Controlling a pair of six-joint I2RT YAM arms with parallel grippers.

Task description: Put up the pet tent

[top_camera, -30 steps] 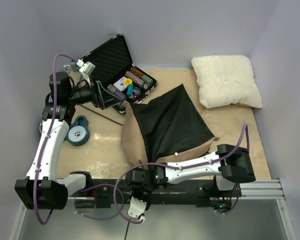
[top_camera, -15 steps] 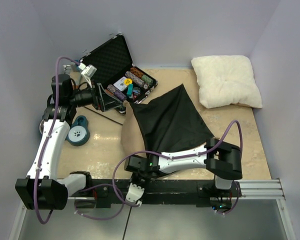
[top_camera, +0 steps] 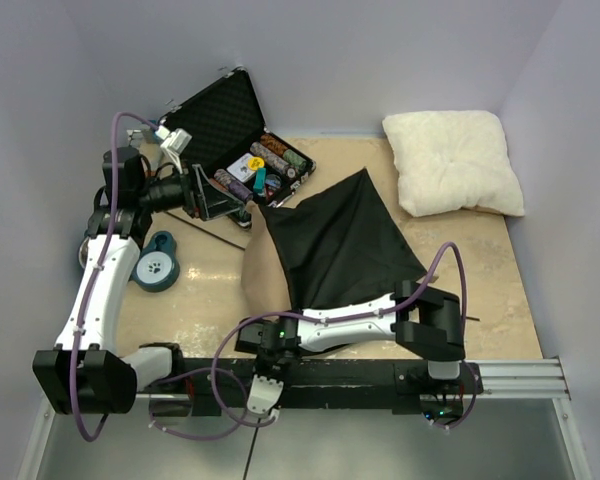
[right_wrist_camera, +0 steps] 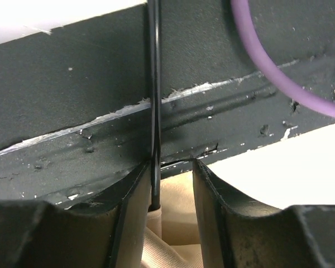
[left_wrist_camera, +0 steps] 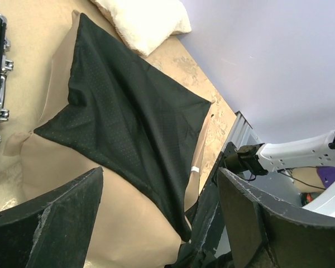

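Observation:
The pet tent (top_camera: 335, 240) lies flat on the table, black floor panel up over tan canvas. It also shows in the left wrist view (left_wrist_camera: 128, 106), with a small white label (left_wrist_camera: 194, 169) at its near edge. My right gripper (top_camera: 263, 385) hangs over the near base rail. In the right wrist view (right_wrist_camera: 172, 167) its fingers are closed to a narrow gap on a tan canvas corner, with a thin dark pole (right_wrist_camera: 154, 100) against the left finger. My left gripper (top_camera: 202, 195) is raised by the black case, open and empty (left_wrist_camera: 161, 173). The pompom is not visible.
A white fluffy pillow (top_camera: 452, 160) lies at the back right. An open black case of coloured chips (top_camera: 235, 140) stands at the back left. A blue round paw-print object (top_camera: 158, 268) lies at the left. The black base rail (right_wrist_camera: 72, 128) runs along the near edge.
My right arm has swung left along the near edge, its elbow folding in, and the gripper has shifted slightly toward the back over the rail. The left arm has barely moved.

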